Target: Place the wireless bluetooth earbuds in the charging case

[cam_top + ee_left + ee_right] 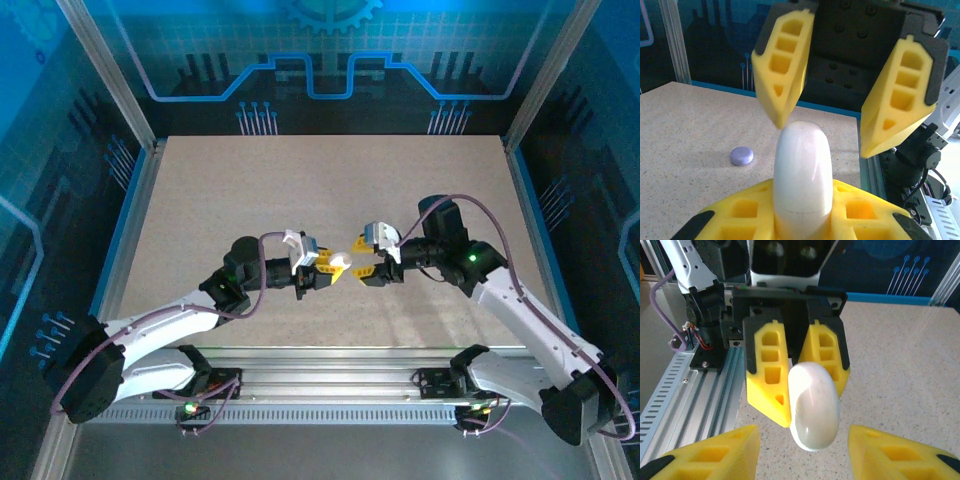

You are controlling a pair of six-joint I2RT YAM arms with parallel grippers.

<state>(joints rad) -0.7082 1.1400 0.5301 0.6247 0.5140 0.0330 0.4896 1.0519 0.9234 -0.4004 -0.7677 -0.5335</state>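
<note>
White charging case (802,175) clamped in left gripper (335,265), right gripper (360,258) gaping opposite; left wrist view adds a lavender disc (741,156)

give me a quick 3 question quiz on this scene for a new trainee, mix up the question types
1. True or false: the left hand is shut on the white charging case.
2. Pick one. The right hand is: A) clamped on the case, B) open and facing the case, C) resting on the table.
3. In a word: what colour is the small disc lying on the table in the left wrist view?

Key: 1 true. 2 B. 3 lavender.
</note>
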